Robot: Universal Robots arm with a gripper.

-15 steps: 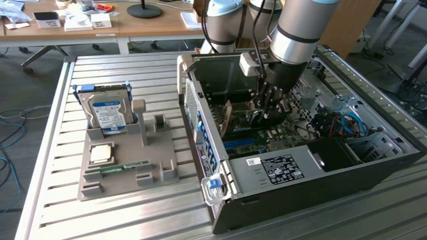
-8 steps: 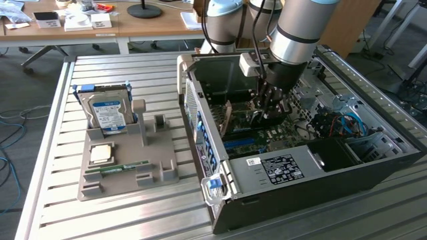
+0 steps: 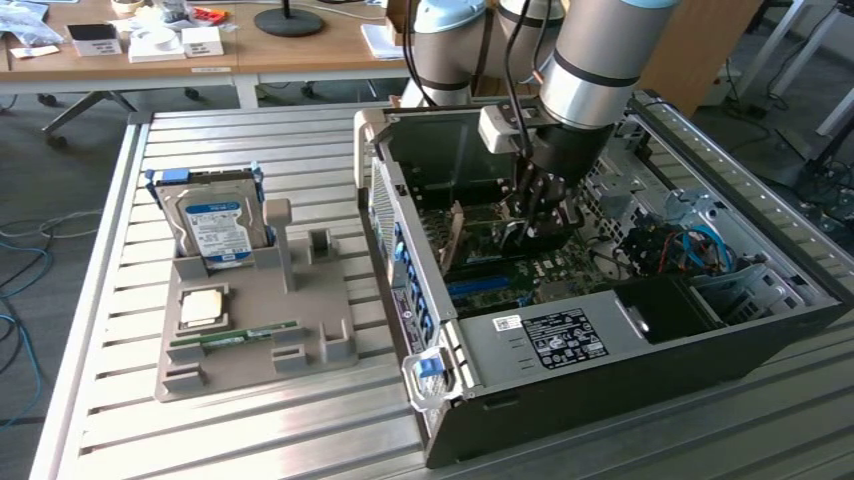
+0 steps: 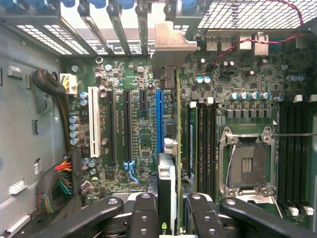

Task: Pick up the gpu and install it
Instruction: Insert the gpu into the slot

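Wrist view: gpu (image 4: 168,182) edge-on, pinched by half-closed gripper (image 4: 172,210), long axis along blue slot (image 4: 159,119)

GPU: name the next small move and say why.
Probably a slight sideways shift toward the blue slot before any lowering. In the wrist view the gpu, clamped edge-on between the jaws, seems to hang just beside that slot rather than squarely over it, so pressing down now would likely miss it.
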